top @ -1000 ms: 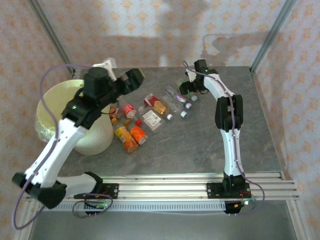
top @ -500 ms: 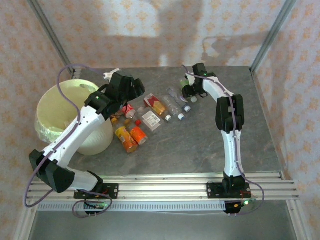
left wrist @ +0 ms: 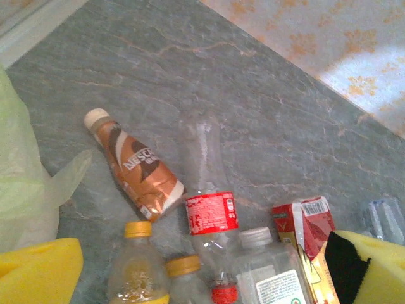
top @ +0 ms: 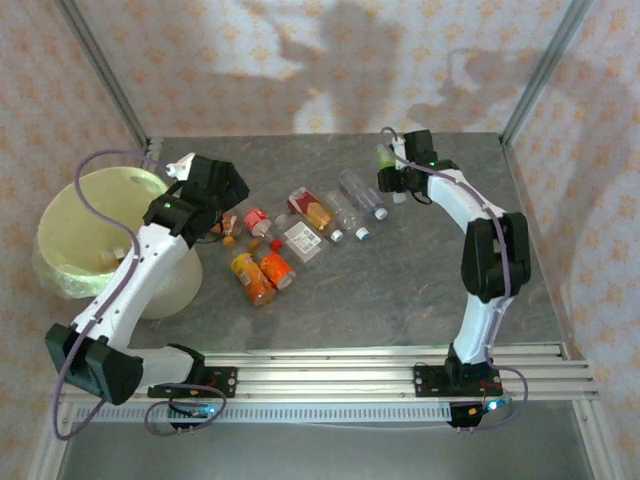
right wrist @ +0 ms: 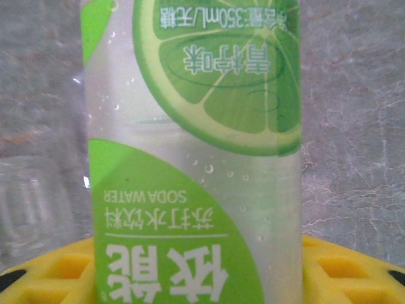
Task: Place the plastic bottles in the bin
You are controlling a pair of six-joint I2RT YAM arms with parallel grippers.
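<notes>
Bottles [top: 303, 240] are scattered mid-table, a Nescafé bottle [left wrist: 136, 171] and a red-labelled clear bottle [left wrist: 209, 202] lying beneath the left gripper [left wrist: 202, 266]; the bin [top: 60, 215] is set at the left edge, with bare table [top: 400, 290] on the right; the left fingers [left wrist: 38, 272] are spread wide, empty; a lime soda water bottle [right wrist: 196, 152] is clamped by the right gripper [top: 390, 175].

High rear overview, left wrist nearer same bottles [left wrist: 211, 212], right wrist closest
</notes>
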